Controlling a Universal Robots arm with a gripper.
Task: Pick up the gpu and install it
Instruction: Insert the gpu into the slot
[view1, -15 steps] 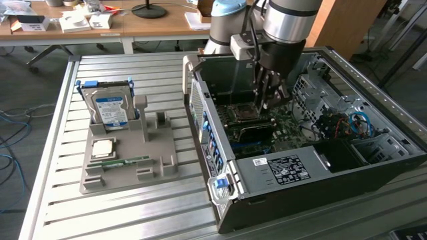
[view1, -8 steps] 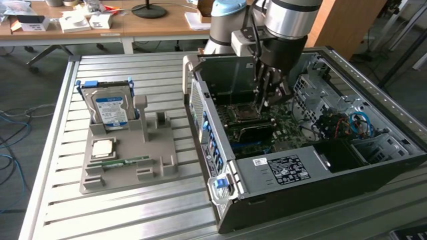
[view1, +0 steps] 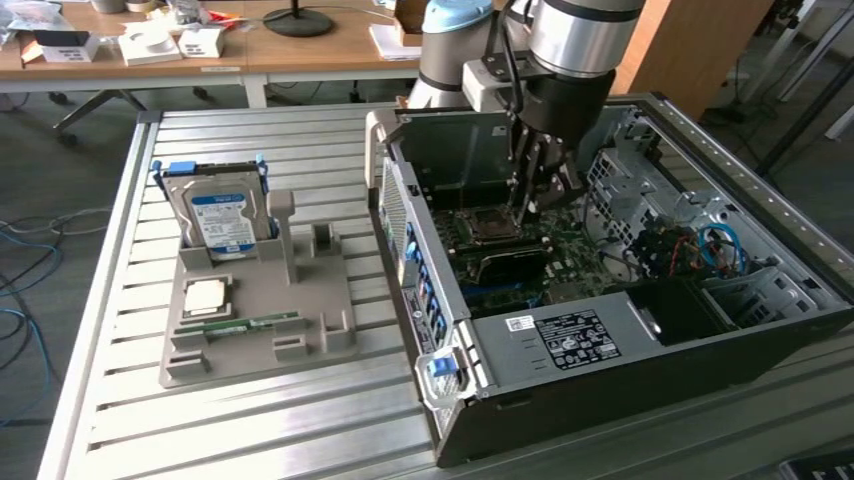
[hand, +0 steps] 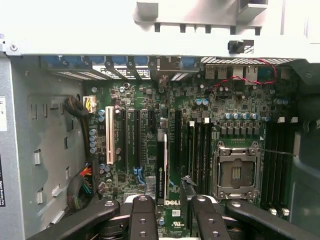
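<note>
The gpu (hand: 161, 165) is a thin dark card seen edge-on with a pale strip along one side. It stands upright over the green motherboard (hand: 235, 107), in line with the long black expansion slots. My gripper (hand: 171, 201) has a black finger on each side of the card and is partly open. In the exterior view my gripper (view1: 534, 212) reaches down into the open computer case (view1: 561, 340), and the dark gpu (view1: 505, 262) sits just below it, close to the board.
The empty CPU socket (hand: 235, 172) lies beside the card, with memory slots (hand: 277, 165) beyond it. On the exterior view's left a grey tray (view1: 260, 345) holds a hard drive (view1: 220, 220), a chip (view1: 210, 296) and a green memory stick (view1: 240, 324). Case walls and cables (view1: 707, 250) surround the gripper.
</note>
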